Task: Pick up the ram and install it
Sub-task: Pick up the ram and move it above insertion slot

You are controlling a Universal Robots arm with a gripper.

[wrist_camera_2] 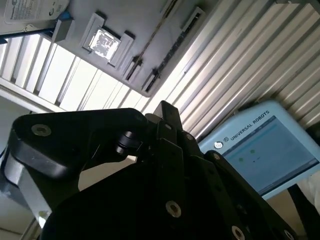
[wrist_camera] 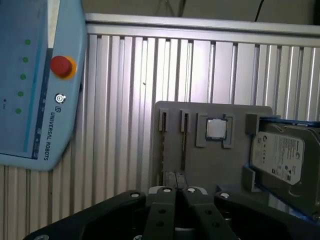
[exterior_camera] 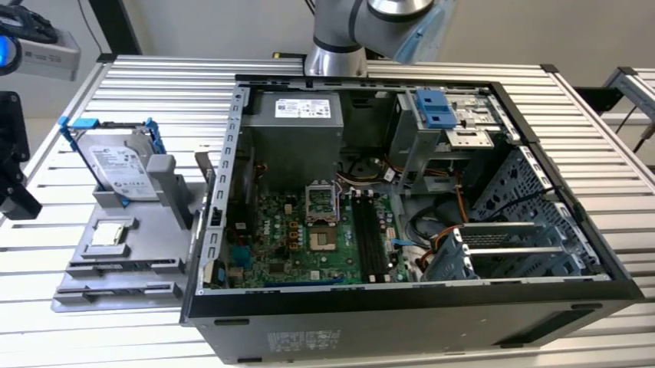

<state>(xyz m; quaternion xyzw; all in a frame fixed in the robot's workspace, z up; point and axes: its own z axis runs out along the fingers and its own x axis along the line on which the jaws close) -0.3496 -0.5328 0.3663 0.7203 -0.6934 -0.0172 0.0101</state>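
Note:
The ram is hidden from me. In both wrist views my black gripper (wrist_camera: 180, 192) (wrist_camera_2: 167, 112) has its fingertips pressed together, and I see nothing between them. It hangs high above the ribbed table, over the end of the grey fixture (wrist_camera: 200, 160) where two narrow slots (wrist_camera: 163, 145) run. In the exterior view the open computer case (exterior_camera: 307, 83) lies on its side. Long black memory slots (exterior_camera: 370, 238) sit on its green motherboard. The arm (exterior_camera: 343, 31) rises behind the case.
On the grey fixture (exterior_camera: 133, 230), at the exterior view's left, are a silver hard drive (exterior_camera: 118, 165) in blue brackets and a square chip (exterior_camera: 110, 234). A blue teach pendant (wrist_camera: 30, 75) lies on the table. Drive cages (exterior_camera: 511, 245) fill the case's right side.

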